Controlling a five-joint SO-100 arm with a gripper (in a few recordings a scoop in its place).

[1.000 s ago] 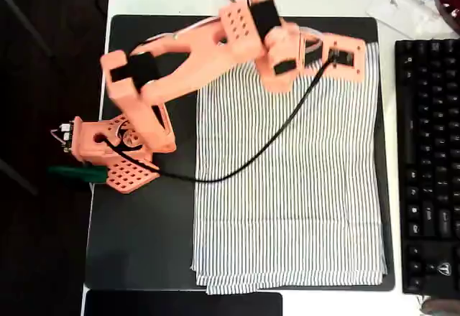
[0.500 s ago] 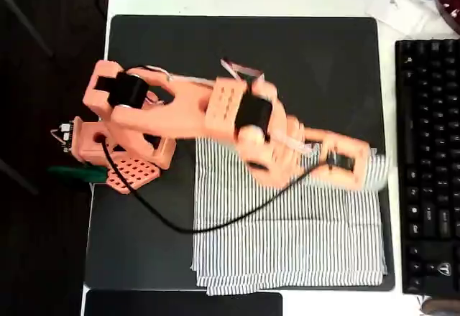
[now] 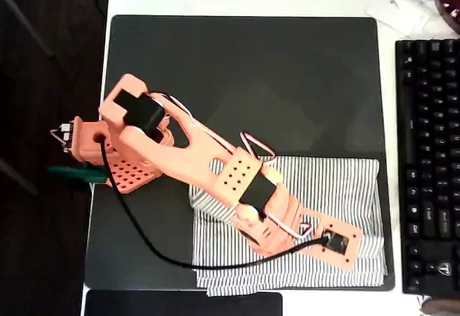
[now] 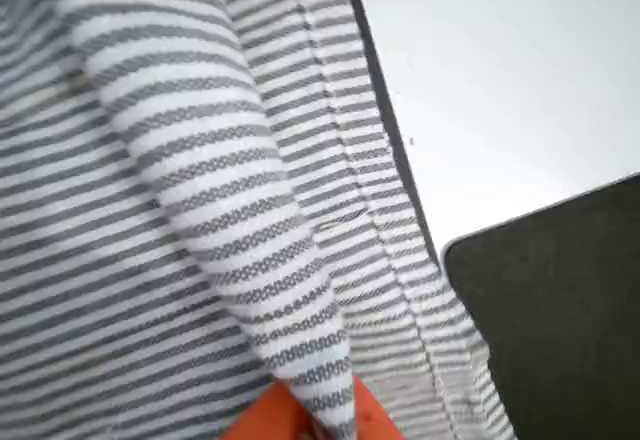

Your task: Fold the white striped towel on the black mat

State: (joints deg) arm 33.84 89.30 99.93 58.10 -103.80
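So from the overhead view we've got the orange arm (image 3: 215, 169) stretched diagonally across the black mat (image 3: 244, 72), with its fingers (image 3: 336, 243) down near the bottom edge of the white striped towel (image 3: 338, 187). The towel sits folded over on the lower right part of the mat, a wide band with a bit of bunching at its left end under the arm, and its bottom edge reaches the mat's near edge. The upper half of the mat is bare. A black cable (image 3: 144, 237) loops from the arm's base across the mat. In the wrist view, we see the fingers (image 4: 322, 412) pinched on a ridge of the towel's (image 4: 200, 180) fabric, with white bench (image 4: 500, 70) past its hem. A black keyboard (image 3: 428, 165) lies to the right of the mat.
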